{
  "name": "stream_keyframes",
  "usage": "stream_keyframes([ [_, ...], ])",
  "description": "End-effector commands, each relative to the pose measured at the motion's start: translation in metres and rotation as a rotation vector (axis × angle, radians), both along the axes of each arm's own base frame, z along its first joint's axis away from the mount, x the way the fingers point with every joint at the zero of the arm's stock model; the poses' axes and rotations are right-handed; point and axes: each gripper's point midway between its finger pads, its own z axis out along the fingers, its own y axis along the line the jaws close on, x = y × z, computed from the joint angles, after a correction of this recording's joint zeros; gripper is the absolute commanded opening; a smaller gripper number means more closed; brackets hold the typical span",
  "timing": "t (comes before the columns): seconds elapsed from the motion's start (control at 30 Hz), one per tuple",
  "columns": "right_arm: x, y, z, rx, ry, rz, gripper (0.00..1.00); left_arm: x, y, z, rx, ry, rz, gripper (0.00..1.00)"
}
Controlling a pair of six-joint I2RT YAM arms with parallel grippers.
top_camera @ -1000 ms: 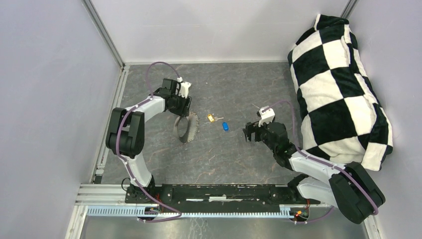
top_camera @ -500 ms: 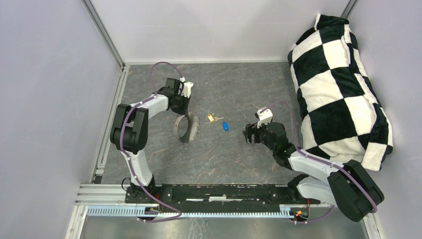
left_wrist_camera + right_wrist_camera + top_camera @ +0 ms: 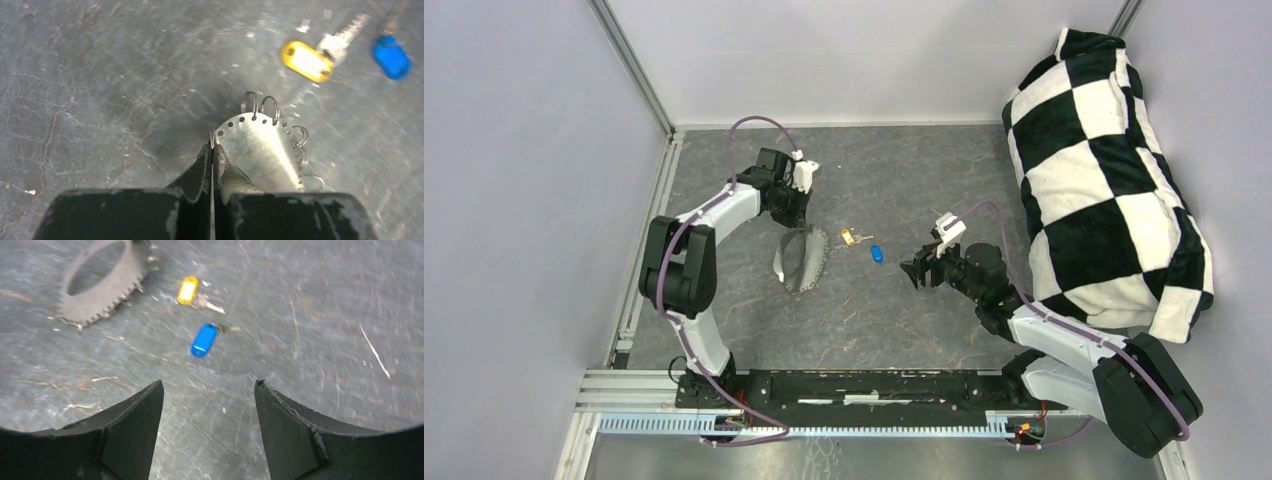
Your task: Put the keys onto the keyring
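Both the gold key [image 3: 851, 237] and blue key [image 3: 877, 253] lie centre-frame, light and slippery; we would take their heads. Our left gripper [image 3: 212, 150] pinches the thin, stiff keyring [image 3: 799, 258] by its rim, just left of them; our right gripper [image 3: 209, 390] hangs spread.

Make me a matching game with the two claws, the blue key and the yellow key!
Things:
1. left claw
2. right claw
3. blue key
4. yellow key

States:
A. open, holding nothing
B. the key lying closer to the keyring
C. shut on the keyring's edge
D. the key lying closer to the right claw

Pairs: 1-C, 2-A, 3-D, 4-B
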Motion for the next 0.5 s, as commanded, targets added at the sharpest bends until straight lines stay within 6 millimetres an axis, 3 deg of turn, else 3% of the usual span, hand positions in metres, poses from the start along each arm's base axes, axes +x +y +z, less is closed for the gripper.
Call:
stream_keyframes([
  [0.0, -0.005, 0.038, 0.074, 0.124, -0.203, 0.210, 0.72, -0.018, -0.019, 0.072, -0.064, -0.112, -0.180, 0.02],
  [0.23, -0.033, 0.071, 0.134, 0.240, -0.330, 0.457, 0.69, -0.095, -0.035, 0.133, -0.191, -0.134, -0.417, 0.02],
  [0.47, -0.068, 0.094, 0.181, 0.310, -0.414, 0.687, 0.67, -0.173, -0.057, 0.169, -0.254, -0.216, -0.697, 0.02],
])
